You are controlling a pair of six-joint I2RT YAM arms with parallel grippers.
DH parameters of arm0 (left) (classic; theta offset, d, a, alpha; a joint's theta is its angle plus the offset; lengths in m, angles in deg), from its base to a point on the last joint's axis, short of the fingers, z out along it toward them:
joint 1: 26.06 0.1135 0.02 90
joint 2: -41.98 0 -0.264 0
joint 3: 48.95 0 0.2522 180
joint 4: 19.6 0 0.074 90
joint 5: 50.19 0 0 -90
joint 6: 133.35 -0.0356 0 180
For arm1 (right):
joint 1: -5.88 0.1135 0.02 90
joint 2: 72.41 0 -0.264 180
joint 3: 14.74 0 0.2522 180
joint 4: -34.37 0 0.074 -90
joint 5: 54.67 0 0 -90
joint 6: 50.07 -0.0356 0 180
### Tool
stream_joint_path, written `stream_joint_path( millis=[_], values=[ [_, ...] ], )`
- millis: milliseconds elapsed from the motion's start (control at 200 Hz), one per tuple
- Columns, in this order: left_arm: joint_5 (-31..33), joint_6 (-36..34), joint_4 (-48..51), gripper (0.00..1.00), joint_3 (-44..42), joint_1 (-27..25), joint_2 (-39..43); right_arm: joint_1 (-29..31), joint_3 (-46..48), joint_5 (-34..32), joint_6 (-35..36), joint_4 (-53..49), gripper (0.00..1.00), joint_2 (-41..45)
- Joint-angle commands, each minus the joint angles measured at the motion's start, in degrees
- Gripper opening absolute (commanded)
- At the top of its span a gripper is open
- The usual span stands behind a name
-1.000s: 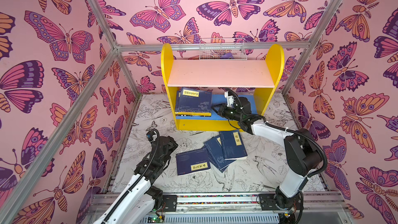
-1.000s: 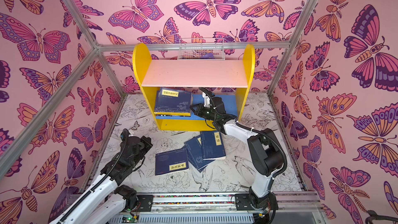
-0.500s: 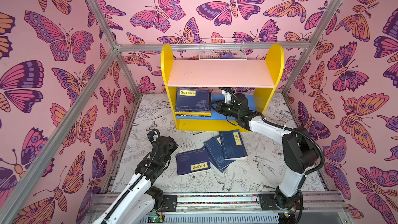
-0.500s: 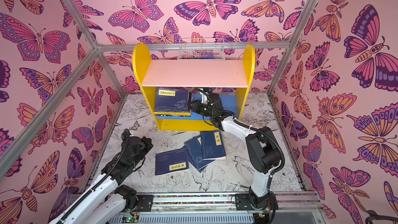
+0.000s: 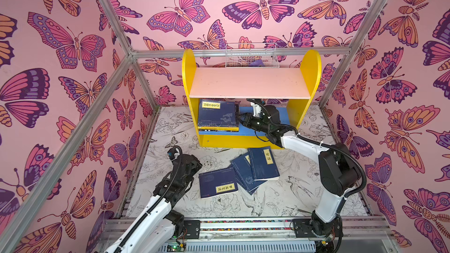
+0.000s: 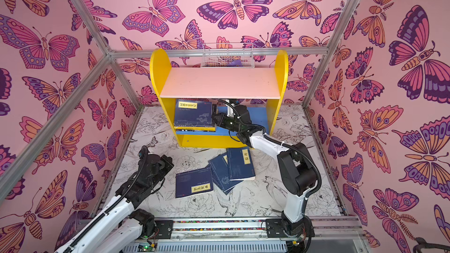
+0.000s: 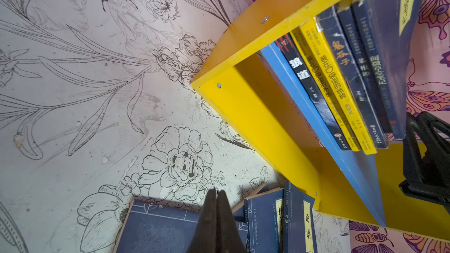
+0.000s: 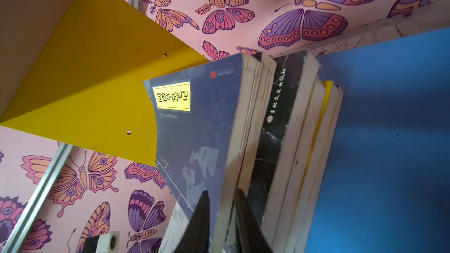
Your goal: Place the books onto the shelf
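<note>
Lying flat in a stack [image 5: 218,115] on the blue board [image 5: 282,115] of the shelf [image 5: 309,69], close to the left panel [image 5: 188,69], spines facing the front edge. Open room on the right half of that board, partly taken up by the right arm.

Right pincer [image 8: 220,212] reaching in from the right and straddling the page edge of the top book [image 8: 202,122], one finger [image 8: 202,215] over the cover, one below. Pinching or loose: cannot tell.

Out on the counter [image 5: 280,198] just before the shelf front, more navy books [image 5: 263,164], fanned and overlapping, one [image 5: 218,186] a little apart to the left.

Left pincer [image 7: 216,192] pressed together, holding nothing, poised above that book's edge. Bare counter to its left.
</note>
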Motion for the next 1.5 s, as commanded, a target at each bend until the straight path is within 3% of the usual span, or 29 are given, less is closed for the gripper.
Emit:
stream_joint_path(
  millis=[0,215,381,486,621,842,962,1102,1498],
  values=[
    [-1.28,-1.75,0.14,0.0,0.37,0.25,-0.5,0.28,-1.85,-4.13,4.55,-0.7,0.3,4.56],
    [-3.87,-4.28,-0.93,0.0,1.21,0.25,-1.88,0.37,3.03,-6.22,7.53,-1.64,0.36,10.59],
    [-5.79,-6.5,-2.45,0.02,1.12,-0.65,-4.99,0.49,13.3,-6.36,7.15,-5.33,0.38,19.51],
    [-6.23,-8.62,-5.71,0.06,1.27,-3.4,-8.58,0.55,21.07,-8.41,8.95,-13.06,0.39,26.99],
    [-8.08,-14.3,-11.71,0.12,3.98,-9.95,-17.61,0.4,29.19,-14.25,12.02,-26.53,0.4,35.41],
    [-18.14,-26.5,-14.03,0.37,16.22,-18.67,-39.75,-2.94,34.41,-19.24,12.37,-39.31,0.52,37.72],
    [-24.82,-30.89,-14.26,0.49,22.76,-21.53,-49.48,-6.91,36.46,-13.49,11.59,-37.31,0.54,35.28],
    [-28.46,-32.31,-11.95,0.61,27.99,-23.17,-56.49,-8.99,37.14,-7.05,12.65,-35.91,0.54,31.06],
    [-37.6,-33.34,-7.63,0.68,34.26,-23.4,-68.05,-11.1,35.84,3.39,17.04,-33.65,0.47,23.82]
  ],
)
